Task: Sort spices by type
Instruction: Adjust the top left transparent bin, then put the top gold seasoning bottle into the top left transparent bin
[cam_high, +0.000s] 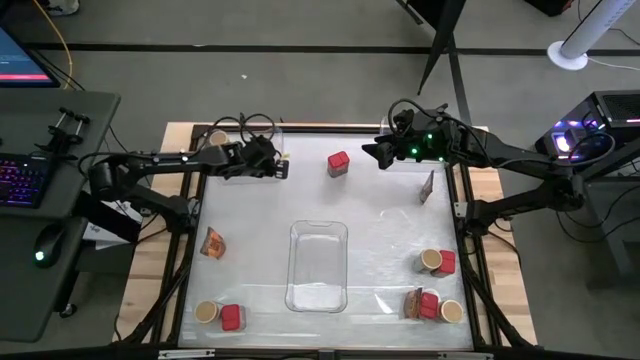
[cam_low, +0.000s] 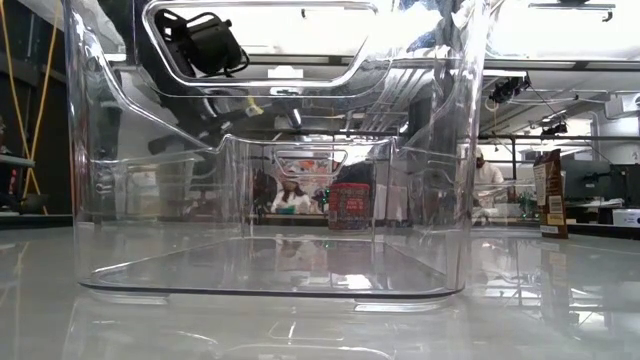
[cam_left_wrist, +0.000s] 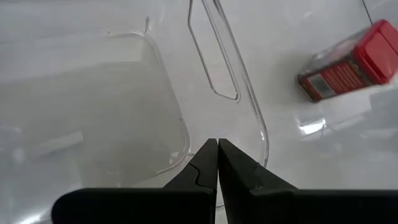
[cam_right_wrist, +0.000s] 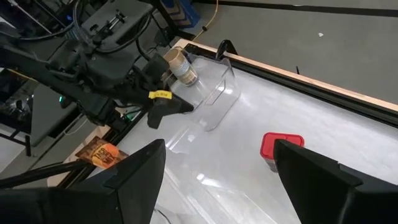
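A white-topped table with a pale wooden edge carries everything. A clear tray sits near its middle, and a second clear tray stands at the far left corner. A red container lies between the two arms at the far side. On the left lie a foil packet, a tan-lidded jar and a red box. On the right, a dark packet stands upright, with a jar touching a red box, and a packet, box and jar clustered nearest the corner.
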